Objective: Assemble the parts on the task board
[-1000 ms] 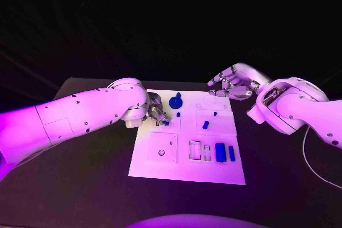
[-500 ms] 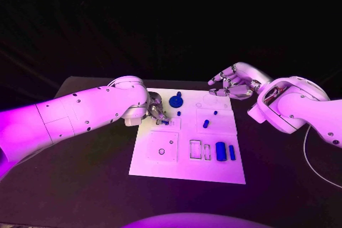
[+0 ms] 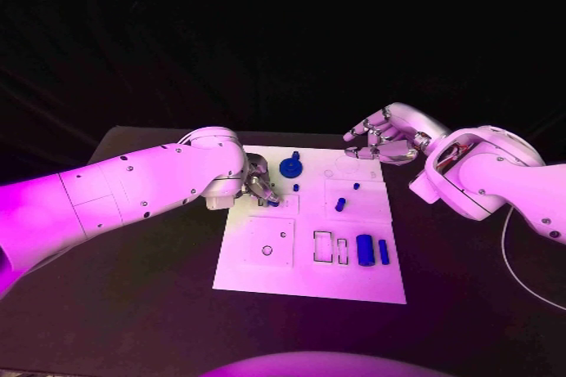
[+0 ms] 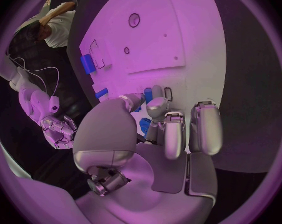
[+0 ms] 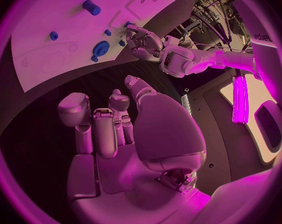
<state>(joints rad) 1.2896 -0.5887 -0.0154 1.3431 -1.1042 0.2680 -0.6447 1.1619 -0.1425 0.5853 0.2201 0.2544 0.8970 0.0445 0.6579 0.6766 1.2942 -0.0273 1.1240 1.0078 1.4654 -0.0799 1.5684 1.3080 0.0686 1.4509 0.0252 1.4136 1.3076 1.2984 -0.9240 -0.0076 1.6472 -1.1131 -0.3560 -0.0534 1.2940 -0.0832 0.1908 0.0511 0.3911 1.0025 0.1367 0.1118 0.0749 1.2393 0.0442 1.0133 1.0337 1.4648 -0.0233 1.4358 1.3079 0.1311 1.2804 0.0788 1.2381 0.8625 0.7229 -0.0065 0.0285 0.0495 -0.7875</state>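
From my station, nearest me on the black table (image 3: 141, 295) lies the white task board (image 3: 312, 275), its near end bare. Further up it I see a square outline with a small hole (image 3: 267, 251), then two narrow rectangular slots (image 3: 323, 246), and just beside them two blue cylinders, the thick blue cylinder (image 3: 366, 250) and the thin blue cylinder (image 3: 384, 252), lying close together near the board's right edge.

Past the middle, a small blue peg (image 3: 339, 204) stands alone. At the board's left edge my left hand (image 3: 258, 186) is down over the board, fingers drawn together around a small blue part (image 4: 144, 126); the left wrist view shows that part pinched between the fingertips (image 4: 157, 107), just above the board surface, though I cannot tell whether it touches the board.

Beyond that, a blue gear (image 3: 293, 168) lies flat near the far end, with a tiny blue stud (image 3: 296, 187) near it.

Farthest off, my right hand (image 3: 384, 140) hangs over the table by the board's far right corner, fingers loosely curled and apart, holding nothing.
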